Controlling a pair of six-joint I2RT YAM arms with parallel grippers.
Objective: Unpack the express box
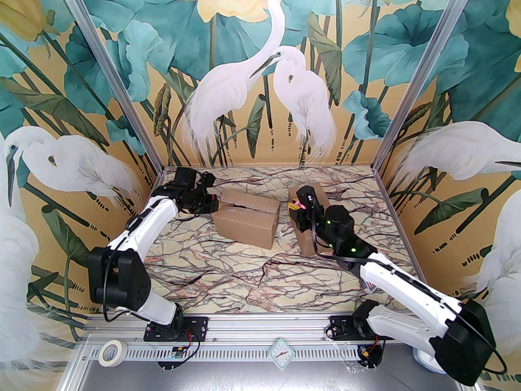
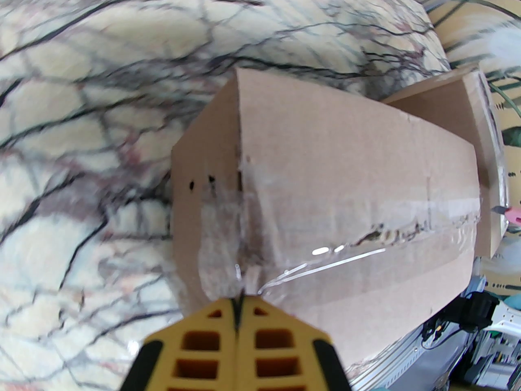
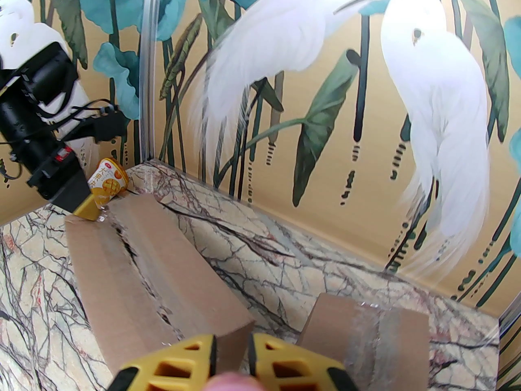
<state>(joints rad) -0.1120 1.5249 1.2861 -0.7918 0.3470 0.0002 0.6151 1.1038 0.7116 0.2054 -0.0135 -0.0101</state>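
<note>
**Q:** How far along is the unpacking?

**A:** We judge it early. The express box [image 1: 248, 218] sits mid-table [image 1: 244, 275] with its flaps down. The clear tape [image 2: 325, 234] along the top seam shows a ragged slit [image 3: 130, 251] over part of its length, and the tape wrapped over the left end looks whole. By our reckoning, what is left is to finish the seam, fold the flaps back and lift out the contents. A yellow-printed cup [image 3: 106, 181] stands just beyond the left end; we cannot tell whether it came from the box.

**Q:** Which way does the box lie?

**A:** It lies top face up. Its long axis runs across the table, with the left end set slightly farther back and the right end nearer the arm bases. The seam follows that axis. The right end points toward a smaller box [image 1: 307, 240] just beside it.

**Q:** And the grippers?

**A:** The left gripper [image 2: 240, 299] has its jaws fully together, with the tips at the taped upper edge of the left end. We cannot tell whether they pinch any film. The right gripper [image 3: 231, 346] has its jaws nearly together on a pink tool [image 1: 303, 205] and hovers over the smaller box. The tool's dark tip suggests a cutter, but we cannot confirm this.
</note>
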